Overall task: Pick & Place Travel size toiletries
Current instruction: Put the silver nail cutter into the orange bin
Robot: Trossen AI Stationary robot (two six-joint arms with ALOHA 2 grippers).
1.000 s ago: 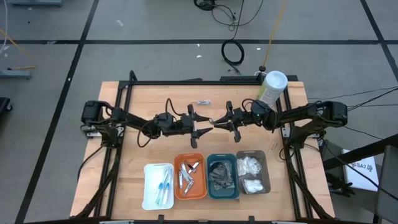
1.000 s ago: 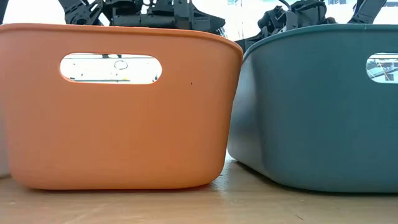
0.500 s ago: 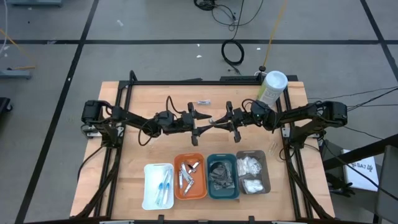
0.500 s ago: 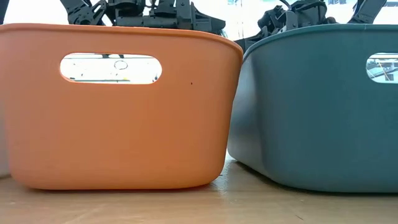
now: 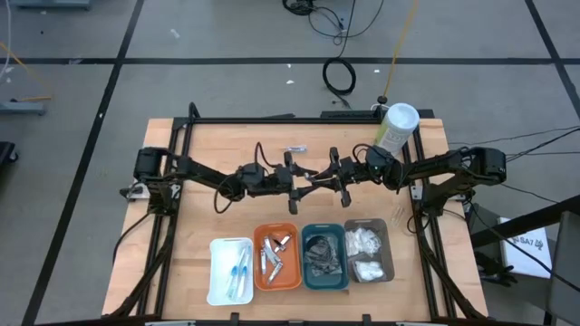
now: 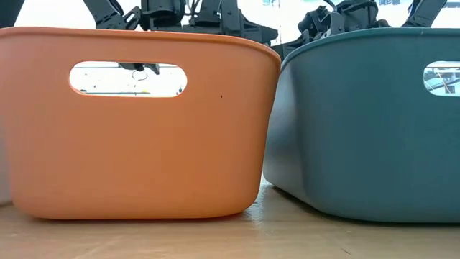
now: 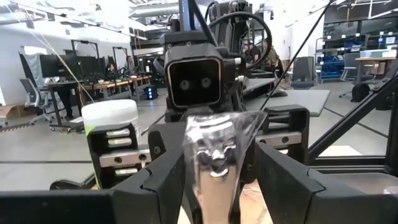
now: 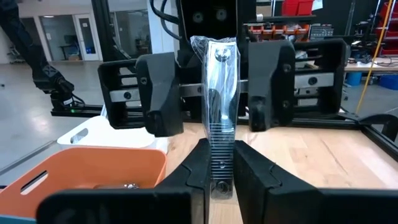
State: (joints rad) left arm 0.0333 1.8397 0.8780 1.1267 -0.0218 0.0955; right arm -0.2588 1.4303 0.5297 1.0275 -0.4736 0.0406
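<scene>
Orange tray (image 5: 277, 276) below; canister (image 5: 396, 129) nr R arm.

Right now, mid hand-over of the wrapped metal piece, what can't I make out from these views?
- Low view: orange tray and teal tray fill the picture, hiding most of the table and both hands' tips.
- High view: wrapped metal piece between left hand and right hand is too small to judge contact.
- Left wrist view: piece's lower end is cut off by the bottom edge.
- High view: item on the table is too small to identify.
</scene>
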